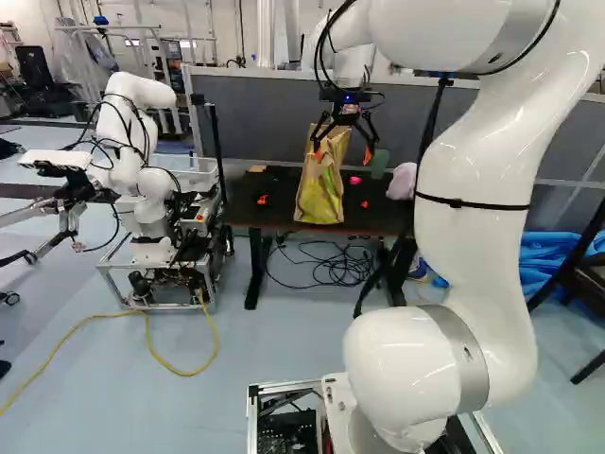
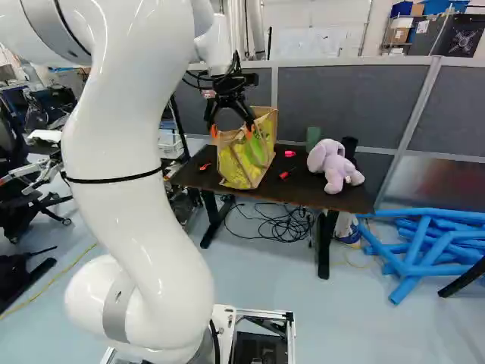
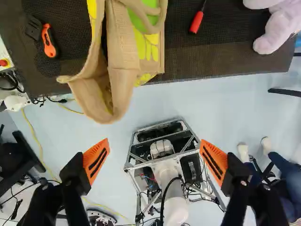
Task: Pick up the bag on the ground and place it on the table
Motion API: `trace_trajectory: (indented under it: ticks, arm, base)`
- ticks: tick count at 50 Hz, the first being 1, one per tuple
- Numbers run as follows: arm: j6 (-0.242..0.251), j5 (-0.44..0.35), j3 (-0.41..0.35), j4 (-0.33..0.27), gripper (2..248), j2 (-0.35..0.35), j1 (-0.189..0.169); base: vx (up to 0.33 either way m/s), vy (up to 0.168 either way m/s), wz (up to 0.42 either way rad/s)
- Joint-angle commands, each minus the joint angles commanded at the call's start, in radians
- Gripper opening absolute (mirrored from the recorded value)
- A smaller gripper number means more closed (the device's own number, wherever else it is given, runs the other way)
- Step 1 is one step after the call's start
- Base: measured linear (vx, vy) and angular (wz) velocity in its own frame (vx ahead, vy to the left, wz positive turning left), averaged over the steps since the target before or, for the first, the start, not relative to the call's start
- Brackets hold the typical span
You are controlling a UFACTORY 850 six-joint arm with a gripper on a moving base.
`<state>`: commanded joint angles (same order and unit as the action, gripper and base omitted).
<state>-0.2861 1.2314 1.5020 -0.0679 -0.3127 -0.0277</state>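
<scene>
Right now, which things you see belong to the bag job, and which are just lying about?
For the job: bag; table it stands on; my open hand.

Just lying about: purple plush toy; red-handled tool; orange tool; blue tubes; black cables.

Your 2 base views look ahead and slightly down from behind the arm (image 1: pixel 477 260), sharing the table (image 2: pixel 299 192); your wrist view (much nearer) faces down over it.

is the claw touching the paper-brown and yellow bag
Apart. The wrist view shows it: the claw stands open, and floor shows between both its orange pads and the nearest edge of the bag.
</scene>
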Motion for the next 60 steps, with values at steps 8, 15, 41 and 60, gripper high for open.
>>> trace_trajectory:
  ticks: [8,15,41,60]
  arm:
    - [0.000,0.000,0.000,0.000,247,0.000,0.000]
    - [0.000,0.000,0.000,0.000,247,0.000,0.000]
    - [0.000,0.000,0.000,0.000,247,0.000,0.000]
    - [0.000,0.000,0.000,0.000,247,0.000,0.000]
  base:
    - [-0.115,-0.002,0.010]
    - [-0.120,-0.003,0.008]
    - [-0.102,-0.001,0.009]
    - [-0.022,-0.001,0.001]
